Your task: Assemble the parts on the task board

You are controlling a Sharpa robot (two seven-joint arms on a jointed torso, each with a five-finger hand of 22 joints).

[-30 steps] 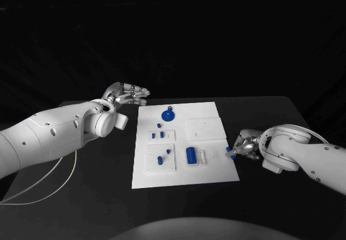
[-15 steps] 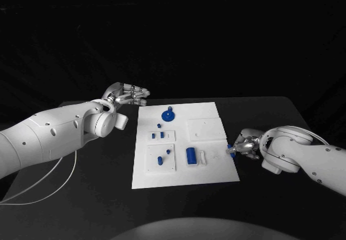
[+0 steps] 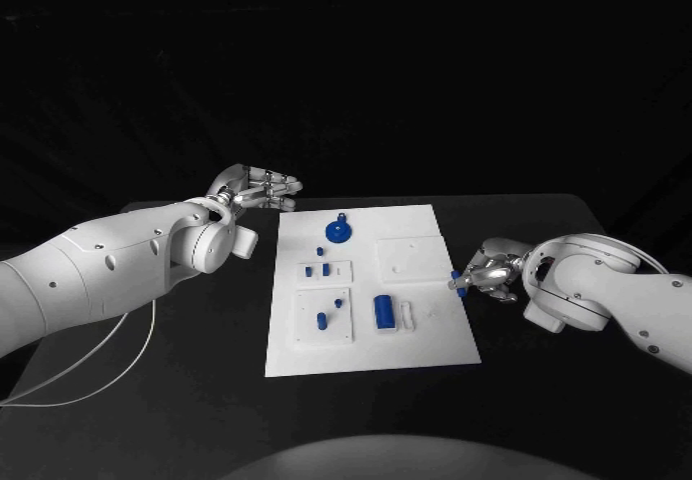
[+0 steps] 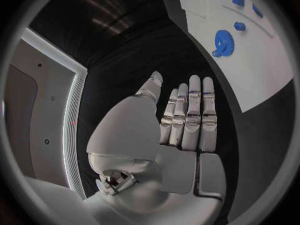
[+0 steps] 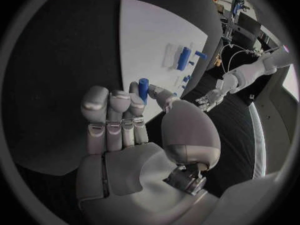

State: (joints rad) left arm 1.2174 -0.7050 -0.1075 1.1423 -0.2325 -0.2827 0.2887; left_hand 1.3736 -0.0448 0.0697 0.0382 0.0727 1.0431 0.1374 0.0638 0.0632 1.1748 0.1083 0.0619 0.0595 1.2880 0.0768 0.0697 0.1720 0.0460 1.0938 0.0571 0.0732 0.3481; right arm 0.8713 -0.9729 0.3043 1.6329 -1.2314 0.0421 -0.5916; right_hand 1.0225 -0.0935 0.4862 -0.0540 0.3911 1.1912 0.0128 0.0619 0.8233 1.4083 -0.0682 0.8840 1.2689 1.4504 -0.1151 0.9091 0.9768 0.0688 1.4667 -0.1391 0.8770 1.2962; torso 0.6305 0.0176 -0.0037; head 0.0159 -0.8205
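Note:
The white task board point(image 3: 433, 340) lies mid-table. My right hand point(image 3: 490, 275) hovers at the board's right edge and pinches a small blue peg point(image 3: 457, 279) between thumb and fingers; the right wrist view shows the peg point(image 5: 143, 88) upright at the fingertips, beside the board point(image 5: 150, 35). My left hand point(image 3: 257, 188) is held off the board's far left corner, holding nothing. In the left wrist view its fingers point(image 4: 190, 115) are straight and side by side. On the board are a round blue gear point(image 3: 336, 232), a long blue block point(image 3: 382, 310) and small blue pegs point(image 3: 319, 320).
Two small blue pieces point(image 3: 309, 269) sit in a raised square plate on the board's left half. A bare square plate point(image 3: 408, 257) occupies the right half. A white cable point(image 3: 101, 365) trails over the table at the left. The gear point(image 4: 222, 41) shows near my left hand.
My right hand has moved with the blue peg along the board's right edge, away from the robot and slightly toward the board. The left hand has stayed put.

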